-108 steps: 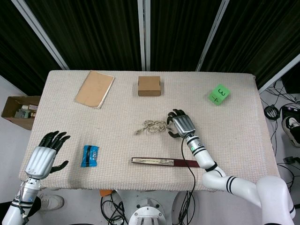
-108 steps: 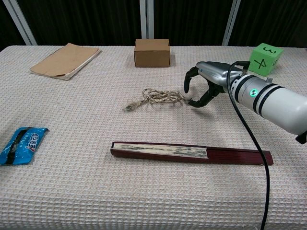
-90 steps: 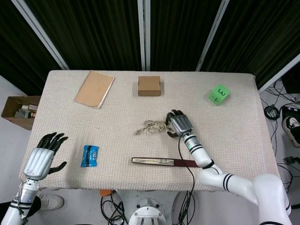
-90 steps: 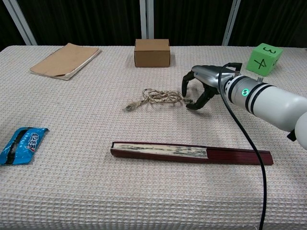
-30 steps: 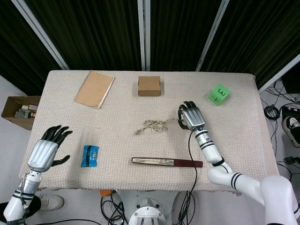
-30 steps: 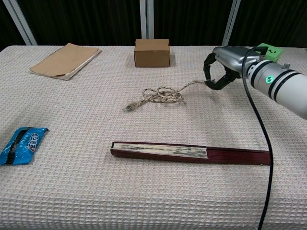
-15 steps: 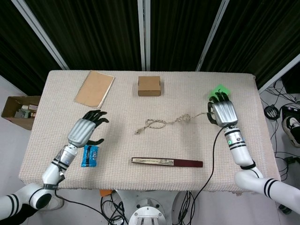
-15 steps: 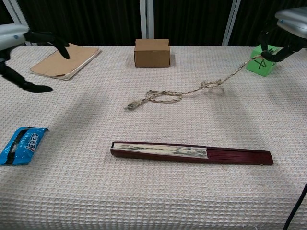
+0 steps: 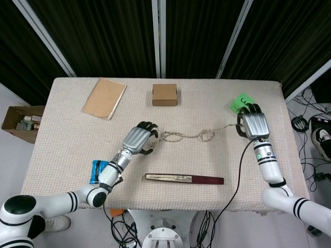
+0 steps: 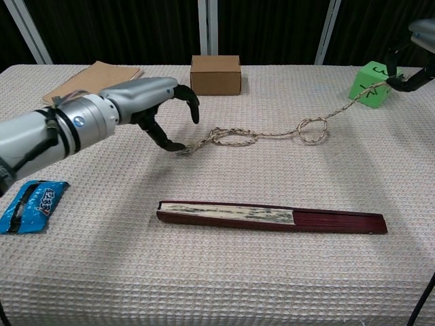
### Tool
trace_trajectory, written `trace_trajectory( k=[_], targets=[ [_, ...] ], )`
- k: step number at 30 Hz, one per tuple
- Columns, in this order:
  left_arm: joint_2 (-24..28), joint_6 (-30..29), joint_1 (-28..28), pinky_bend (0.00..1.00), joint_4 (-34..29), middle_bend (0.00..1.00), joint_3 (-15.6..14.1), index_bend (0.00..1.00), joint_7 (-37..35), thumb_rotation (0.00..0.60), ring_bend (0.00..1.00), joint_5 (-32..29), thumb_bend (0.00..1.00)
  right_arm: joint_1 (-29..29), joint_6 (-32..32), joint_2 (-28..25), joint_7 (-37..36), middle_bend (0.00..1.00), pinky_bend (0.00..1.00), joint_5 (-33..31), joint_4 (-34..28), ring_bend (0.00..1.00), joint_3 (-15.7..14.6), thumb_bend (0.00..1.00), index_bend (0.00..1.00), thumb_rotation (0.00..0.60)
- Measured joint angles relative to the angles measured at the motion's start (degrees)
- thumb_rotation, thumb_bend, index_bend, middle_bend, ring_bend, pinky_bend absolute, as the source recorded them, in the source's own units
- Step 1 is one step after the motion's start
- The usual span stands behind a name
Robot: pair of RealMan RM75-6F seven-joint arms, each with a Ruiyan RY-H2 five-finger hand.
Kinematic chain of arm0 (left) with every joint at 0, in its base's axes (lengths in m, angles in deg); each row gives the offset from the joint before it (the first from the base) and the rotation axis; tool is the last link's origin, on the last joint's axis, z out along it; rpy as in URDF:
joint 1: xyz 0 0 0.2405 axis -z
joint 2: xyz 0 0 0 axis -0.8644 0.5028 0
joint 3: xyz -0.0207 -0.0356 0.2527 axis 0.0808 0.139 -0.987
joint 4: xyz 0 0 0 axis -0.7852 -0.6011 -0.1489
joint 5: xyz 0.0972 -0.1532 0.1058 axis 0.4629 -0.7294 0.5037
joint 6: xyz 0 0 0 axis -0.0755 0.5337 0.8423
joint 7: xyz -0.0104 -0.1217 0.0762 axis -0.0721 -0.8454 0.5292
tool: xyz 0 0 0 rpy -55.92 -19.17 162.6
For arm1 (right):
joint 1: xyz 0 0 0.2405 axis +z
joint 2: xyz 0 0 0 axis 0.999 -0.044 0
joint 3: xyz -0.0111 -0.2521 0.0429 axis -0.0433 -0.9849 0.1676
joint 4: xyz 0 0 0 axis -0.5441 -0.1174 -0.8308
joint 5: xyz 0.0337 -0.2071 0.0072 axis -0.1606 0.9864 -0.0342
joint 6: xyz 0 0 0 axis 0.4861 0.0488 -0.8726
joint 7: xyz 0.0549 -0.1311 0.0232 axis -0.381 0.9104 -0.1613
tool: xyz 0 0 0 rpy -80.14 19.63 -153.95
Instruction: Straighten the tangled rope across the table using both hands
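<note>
The light, limp rope (image 10: 272, 133) lies on the bench behind the folded fan (image 10: 272, 217), its far end pinched by the right robot hand (image 9: 252, 124); the left robot hand (image 10: 160, 109), fingers spread and grasping nothing, probably should pinch the frayed near end.

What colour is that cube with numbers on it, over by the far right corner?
The cube is bright green with dark numbers; the chest view shows it best.

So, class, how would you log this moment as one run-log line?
right hand: holds rope end, lifted | left hand: open at other end | rope: two loops remain
</note>
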Motion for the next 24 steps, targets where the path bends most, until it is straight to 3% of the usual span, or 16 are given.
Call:
trace_trajectory(
  k=[11,24],
  targets=[
    [-9.23,-0.02,5.25,0.14,9.82,0.18,2.34,0.45,6.09,0.600,0.11,-8.88,0.34,0.33,-0.29,0.35,-0.19,0.31,0.16,-0.16,0.42,0.12,0.07,0.64,0.70,0.600],
    [-10.75,-0.53,5.52,0.14,12.78,0.18,1.70,0.47,6.80,0.600,0.11,-11.63,0.37,0.47,-0.57,0.69,-0.42,0.31,0.15,-0.27,0.90,0.12,-0.07,0.64,0.70,0.600]
  ],
)
